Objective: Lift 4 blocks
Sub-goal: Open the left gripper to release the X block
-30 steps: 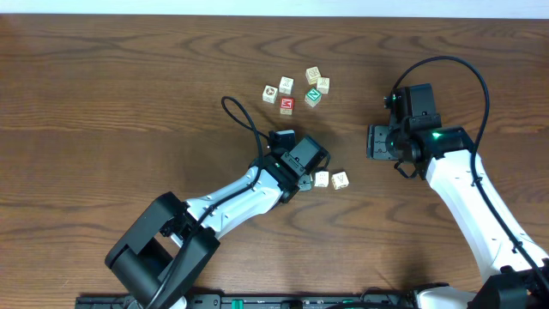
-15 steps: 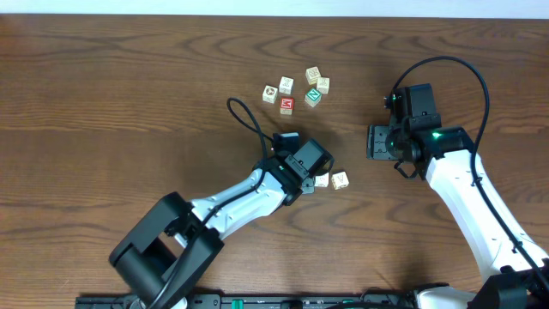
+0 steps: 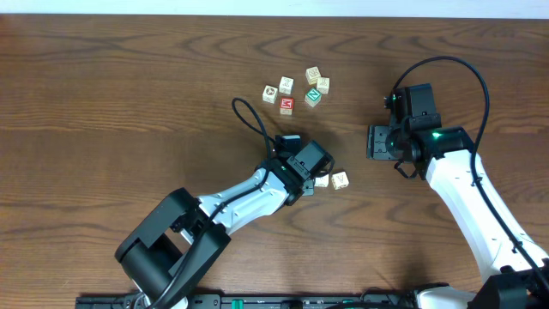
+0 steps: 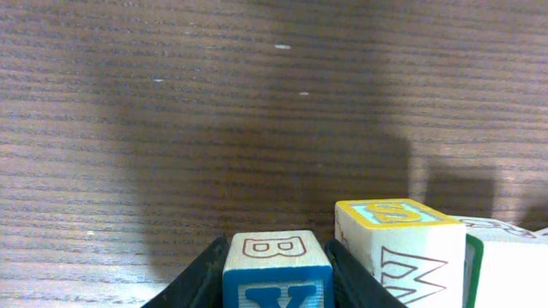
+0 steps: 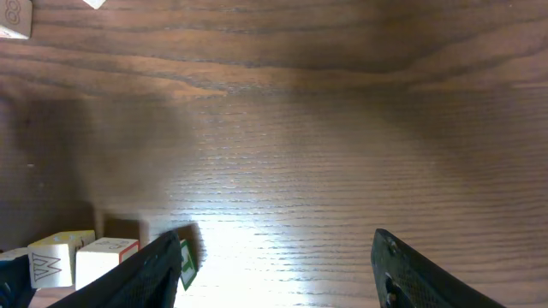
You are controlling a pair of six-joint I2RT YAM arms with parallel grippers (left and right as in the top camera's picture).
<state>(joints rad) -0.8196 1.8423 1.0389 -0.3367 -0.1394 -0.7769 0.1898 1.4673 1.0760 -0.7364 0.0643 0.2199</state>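
Big picture first: a dark wooden table (image 3: 103, 86) with both arms reaching in from the near edge. The left arm (image 3: 249, 193) stretches toward the middle. The right arm (image 3: 463, 184) sits off to the side, well apart from any block. The right gripper (image 5: 276, 244) hangs over bare wood with its jaws spread wide and nothing between them, so it's not part of this one.

The left gripper (image 4: 276, 252) is where it's happening. In its wrist view, the blue block (image 4: 278, 274) (B on top, blue X on the front) sits right between the two fingers (image 4: 201, 274), which look to be up against its sides. We honestly can't tell whether it's pinched or just bracketed.

Just beside it on the right is a cream block (image 4: 398, 248) with an S on top, and a second cream block (image 4: 509, 269) with a green edge is right next to that. The other cubes (image 3: 286, 84) are bunched further up the table, well apart.

Our take on lifting the blue one cleanly: get a firm squeeze on opposite flat faces first, then go straight up. One finger is wedged in the narrow gap next to the S block, so any sideways drift or twist will probably knock the neighbours.
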